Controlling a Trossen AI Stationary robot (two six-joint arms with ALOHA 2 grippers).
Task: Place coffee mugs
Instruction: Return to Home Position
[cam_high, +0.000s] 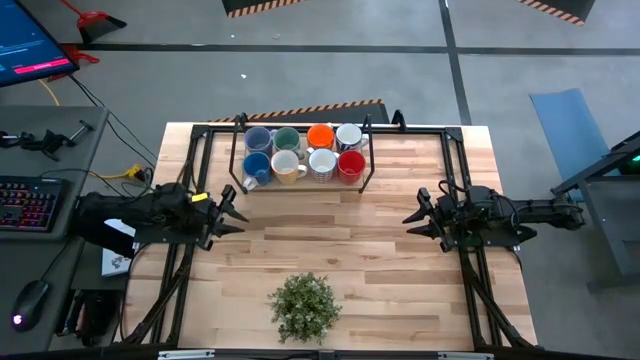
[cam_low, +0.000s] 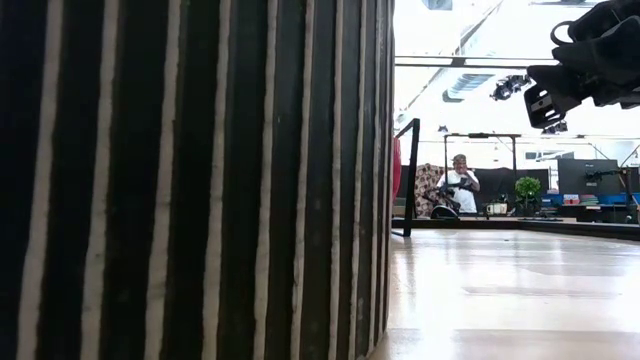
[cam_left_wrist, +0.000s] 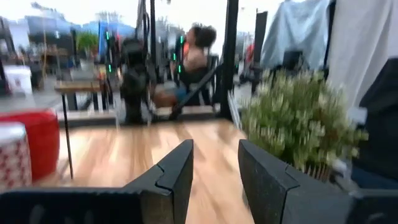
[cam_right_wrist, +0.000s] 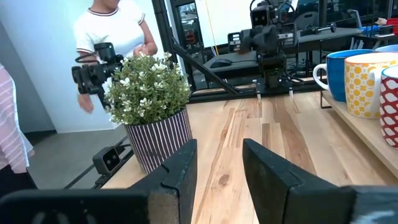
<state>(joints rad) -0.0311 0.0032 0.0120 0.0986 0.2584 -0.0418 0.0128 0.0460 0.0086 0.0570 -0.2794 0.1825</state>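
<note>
Over the table's left side hovers the left gripper, fingers parted and empty. Eight coffee mugs fill the black rack at the back edge. Bare wood separates them from the potted plant near the front edge. The right gripper hovers over the right side, likewise spread and empty.

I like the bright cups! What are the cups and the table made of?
The mugs look like glazed ceramic: smooth, thick-walled, shiny coloured or patterned sides. The table looks like light finished wood, showing plank seams and grain.
</note>
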